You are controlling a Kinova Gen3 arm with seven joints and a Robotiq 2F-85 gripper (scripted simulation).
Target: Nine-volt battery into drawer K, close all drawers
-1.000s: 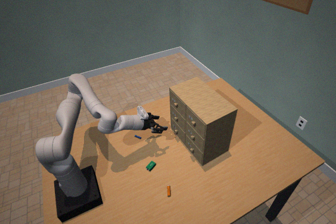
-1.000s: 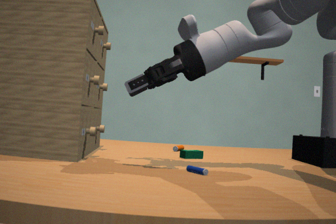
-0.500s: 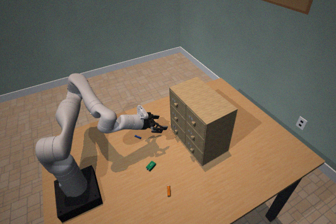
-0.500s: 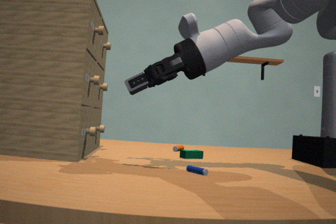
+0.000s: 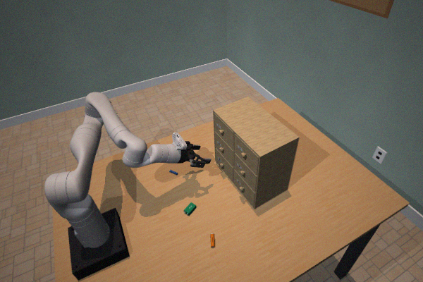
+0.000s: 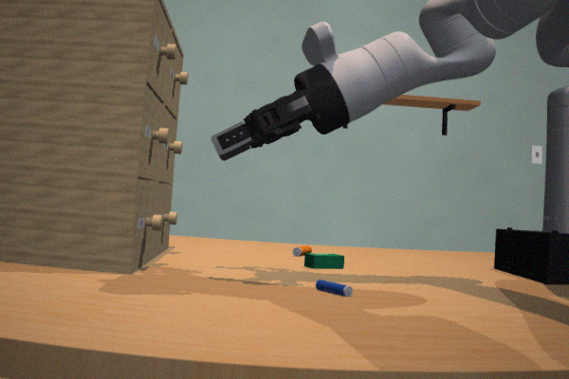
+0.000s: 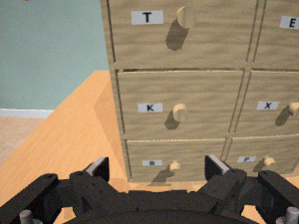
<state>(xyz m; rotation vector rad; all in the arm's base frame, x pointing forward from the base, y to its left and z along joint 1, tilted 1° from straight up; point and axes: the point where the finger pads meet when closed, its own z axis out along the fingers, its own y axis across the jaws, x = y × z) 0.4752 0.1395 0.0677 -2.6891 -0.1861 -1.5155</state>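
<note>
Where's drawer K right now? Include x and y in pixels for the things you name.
In the wrist view, drawer K (image 7: 209, 97) is middle row, left column, directly below drawer T (image 7: 224, 30) and left of drawer X (image 7: 259, 121).

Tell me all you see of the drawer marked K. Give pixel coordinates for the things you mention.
The pale wooden drawer marked K (image 7: 204, 87) has a flat, grained front, a white label (image 7: 149, 108) with a black K, and a round light-wood knob (image 7: 179, 112). It looks level and closed or nearly so, in the chest's middle row, between drawers T and B, left of X in the wrist view. The open claw isn't touching it.
</note>
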